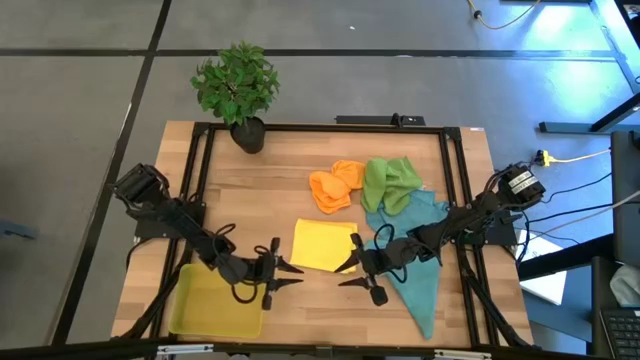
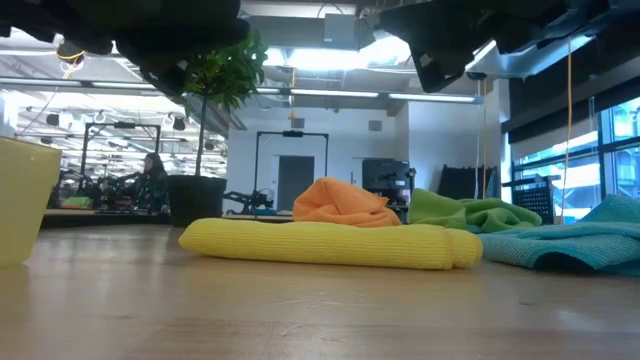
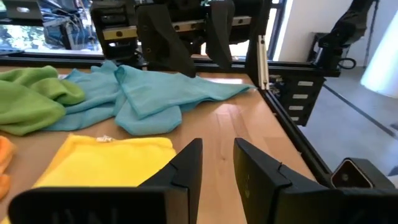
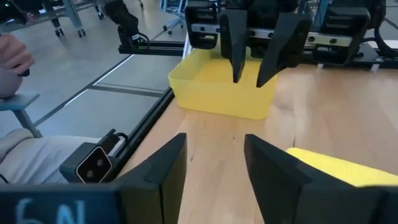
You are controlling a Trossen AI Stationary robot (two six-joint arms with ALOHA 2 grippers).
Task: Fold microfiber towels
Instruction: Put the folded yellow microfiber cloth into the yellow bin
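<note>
The yellow towel (image 1: 325,243) (image 2: 330,243) lies folded flat on the table's middle. My left gripper (image 1: 298,275) (image 3: 217,163) hovers open by its near left corner, with nothing between the fingers. My right gripper (image 1: 343,274) (image 4: 214,155) hovers open by its near right corner, facing the left one. Behind the yellow towel the orange towel (image 1: 335,186) (image 2: 340,205) and the green towel (image 1: 390,182) (image 3: 31,99) lie crumpled. A teal-blue towel (image 1: 415,265) (image 3: 143,96) is spread loosely on the right, partly under my right arm.
A yellow plastic tray (image 1: 215,300) (image 4: 224,87) stands at the near left corner. A potted plant (image 1: 238,88) stands at the far left edge. A black frame (image 1: 455,170) runs around the table. A person's hand (image 4: 12,59) shows beyond the table's near edge.
</note>
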